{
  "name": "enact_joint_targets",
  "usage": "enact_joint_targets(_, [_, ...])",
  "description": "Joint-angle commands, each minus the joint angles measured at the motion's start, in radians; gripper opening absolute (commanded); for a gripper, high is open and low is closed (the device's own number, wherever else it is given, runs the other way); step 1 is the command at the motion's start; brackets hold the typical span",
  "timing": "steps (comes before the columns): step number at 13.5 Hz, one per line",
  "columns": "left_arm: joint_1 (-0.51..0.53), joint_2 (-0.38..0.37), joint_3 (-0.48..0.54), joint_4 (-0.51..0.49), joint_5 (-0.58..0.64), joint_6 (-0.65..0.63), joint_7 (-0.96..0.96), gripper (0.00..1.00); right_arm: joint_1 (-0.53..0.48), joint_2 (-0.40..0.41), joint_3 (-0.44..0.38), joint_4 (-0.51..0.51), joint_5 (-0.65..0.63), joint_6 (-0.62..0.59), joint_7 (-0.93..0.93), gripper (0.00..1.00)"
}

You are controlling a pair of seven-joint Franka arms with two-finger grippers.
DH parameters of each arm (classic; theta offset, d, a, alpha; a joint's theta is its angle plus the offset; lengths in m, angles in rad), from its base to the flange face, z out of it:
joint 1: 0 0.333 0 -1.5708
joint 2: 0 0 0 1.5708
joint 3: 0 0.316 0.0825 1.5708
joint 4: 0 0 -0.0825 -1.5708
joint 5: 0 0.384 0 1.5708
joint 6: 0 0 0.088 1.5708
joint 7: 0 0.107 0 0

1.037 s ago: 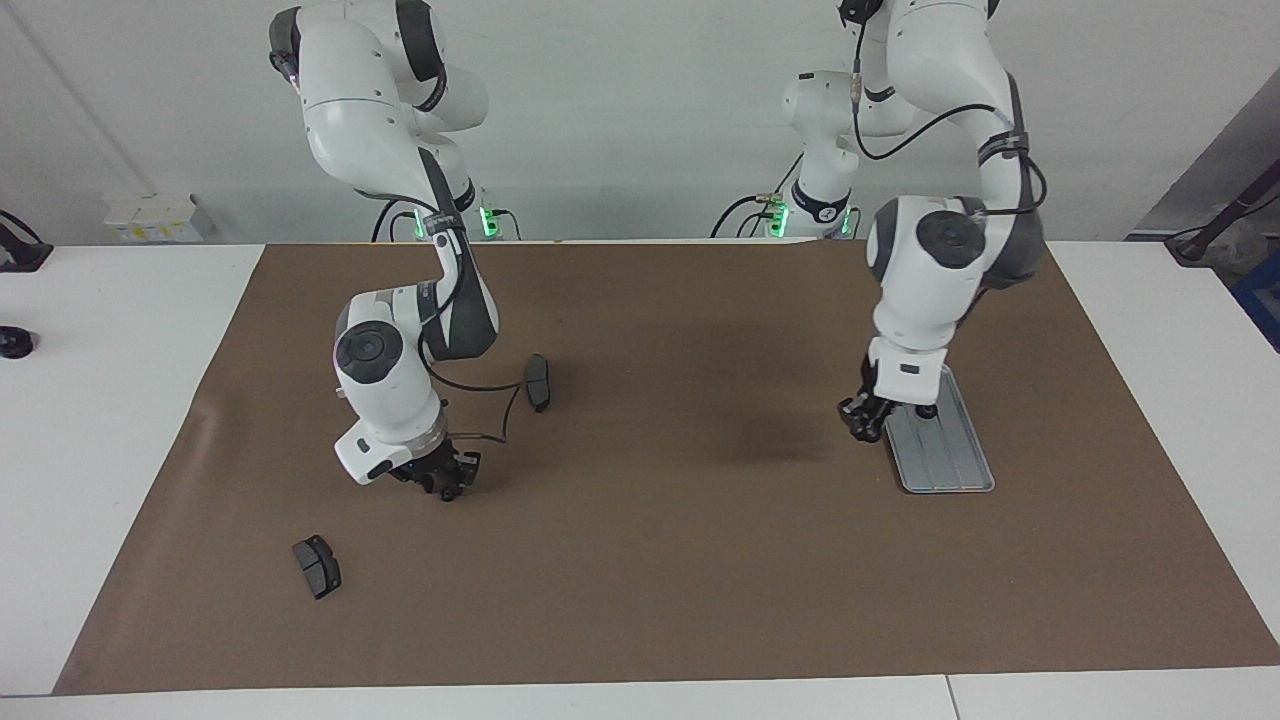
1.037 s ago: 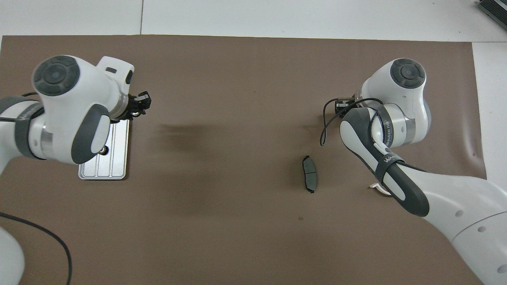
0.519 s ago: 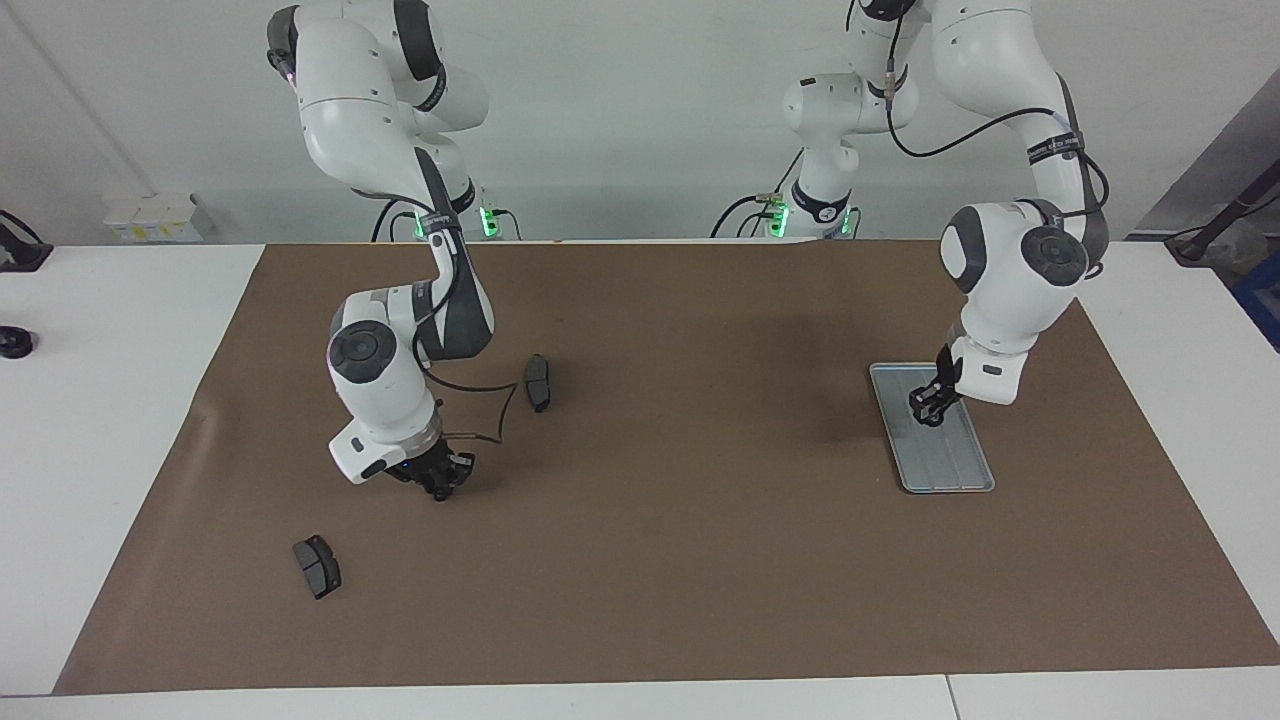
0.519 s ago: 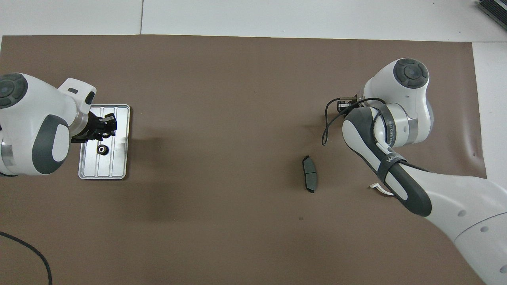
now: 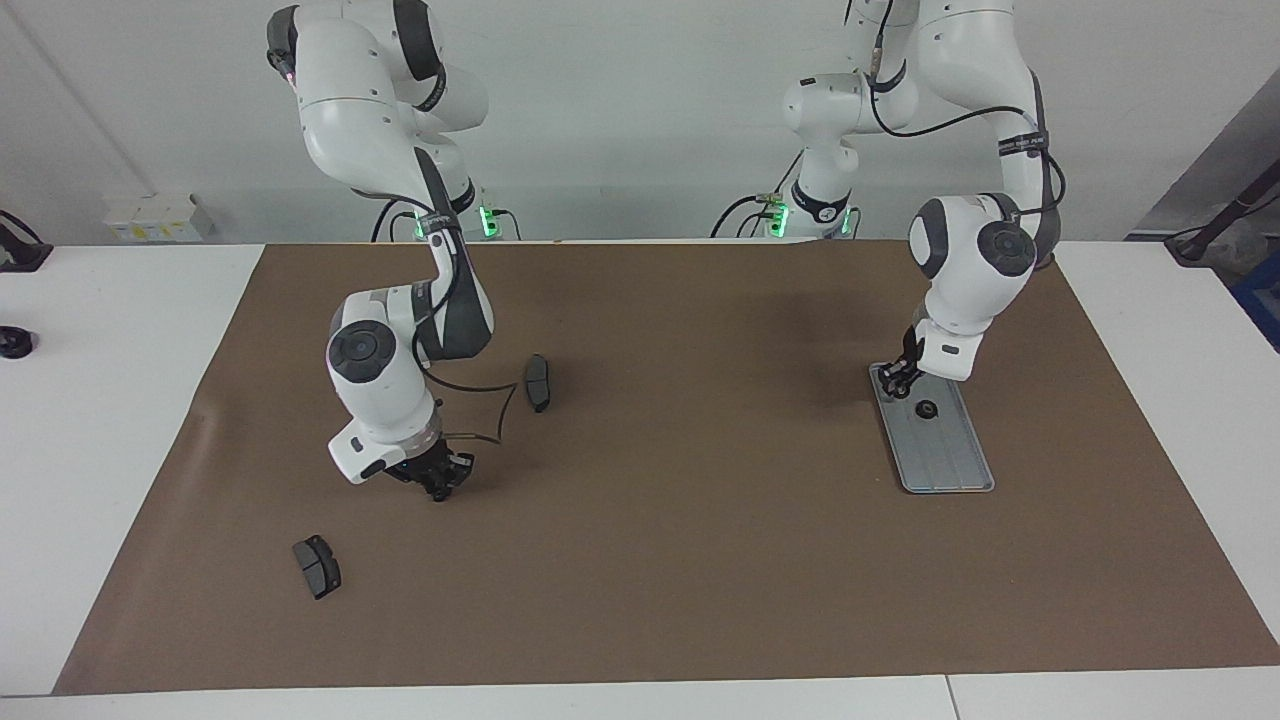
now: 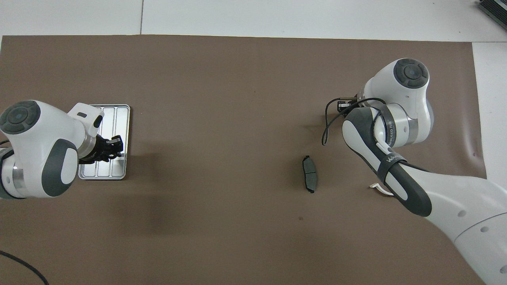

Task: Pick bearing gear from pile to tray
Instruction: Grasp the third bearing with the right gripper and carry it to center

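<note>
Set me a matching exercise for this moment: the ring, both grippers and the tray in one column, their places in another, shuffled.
Things:
1. black ring
2. left gripper
3. right gripper
4. tray

Places:
A. shut, low over the mat toward the right arm's end
B. lying in the tray
C. flat on the mat toward the left arm's end
D. above the tray's end nearer to the robots

Pairs: 1-B, 2-D, 3-A, 4-C

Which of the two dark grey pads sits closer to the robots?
The grey pad lying beside the right arm's black cable is closer. The other pad lies farther out, toward the table's edge away from the robots.
</note>
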Motion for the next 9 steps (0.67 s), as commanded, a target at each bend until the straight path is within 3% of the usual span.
enact_joint_targets(1, [0.017,-0.036,0.005,-0.04,-0.015,0.034,0.029,0.06,0.004,-0.032,0.02,-0.012,-0.006,0.02,-0.008,0.06])
enact_joint_targets(2, [0.024,-0.037,0.005,-0.049,-0.015,0.038,0.049,0.35,0.027,-0.032,0.023,0.006,-0.003,0.038,-0.005,0.06])
enact_joint_targets(3, [0.036,-0.039,0.004,-0.053,-0.015,0.038,0.077,0.99,0.064,-0.032,0.023,0.018,0.008,0.045,-0.005,0.06])
enact_joint_targets(7, [0.027,-0.048,0.0,-0.007,-0.013,0.006,0.072,1.0,0.26,-0.019,0.023,0.113,0.008,0.045,0.081,0.02])
enact_joint_targets(9, [0.025,-0.056,-0.003,0.08,-0.013,-0.055,0.077,1.0,0.344,-0.015,0.023,0.13,0.005,0.051,0.127,0.02])
